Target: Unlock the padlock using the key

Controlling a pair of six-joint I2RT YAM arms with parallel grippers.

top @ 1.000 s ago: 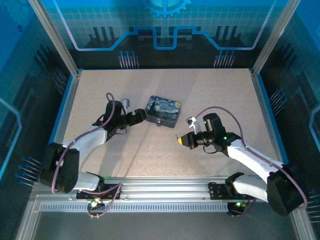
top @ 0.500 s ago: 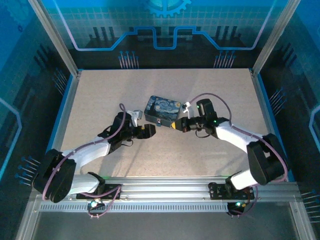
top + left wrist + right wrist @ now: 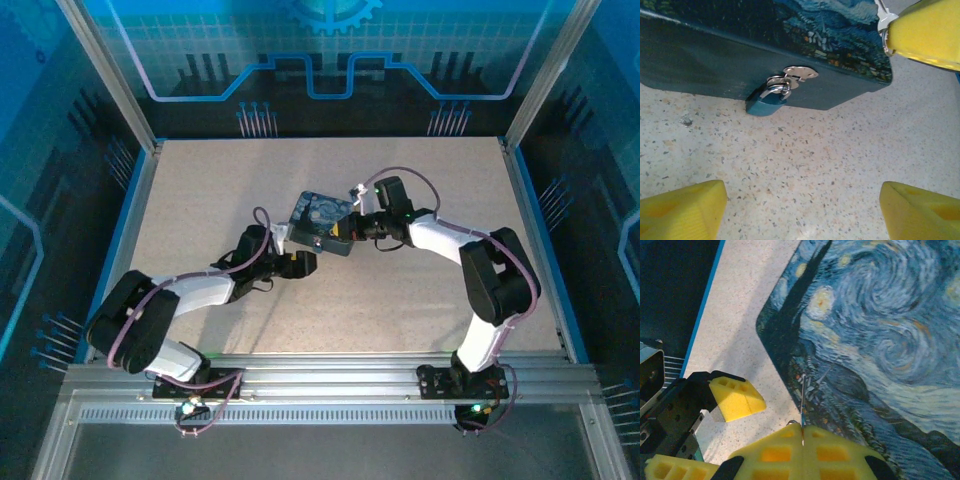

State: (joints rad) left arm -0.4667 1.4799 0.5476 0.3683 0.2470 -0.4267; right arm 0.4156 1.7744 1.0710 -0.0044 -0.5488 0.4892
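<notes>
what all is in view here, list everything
tin box: 1, dark blue starry-night print, middle of the table
padlock: 1, blue body with silver shackle, hanging at the tin box's front side
key: 1, thin metal, pinched in the right fingers, by the tin box's edge
table: 1, speckled beige, under everything
left fingers: 2, yellow, spread apart, facing the padlock
right fingers: 2, yellow, shut on the key

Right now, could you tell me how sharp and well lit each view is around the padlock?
Left wrist: padlock sharp, on the tin box's shaded side; near fingertips soft. Right wrist: lid print crisp, key a thin edge-on sliver. Top external: evenly lit, padlock tiny.
</notes>
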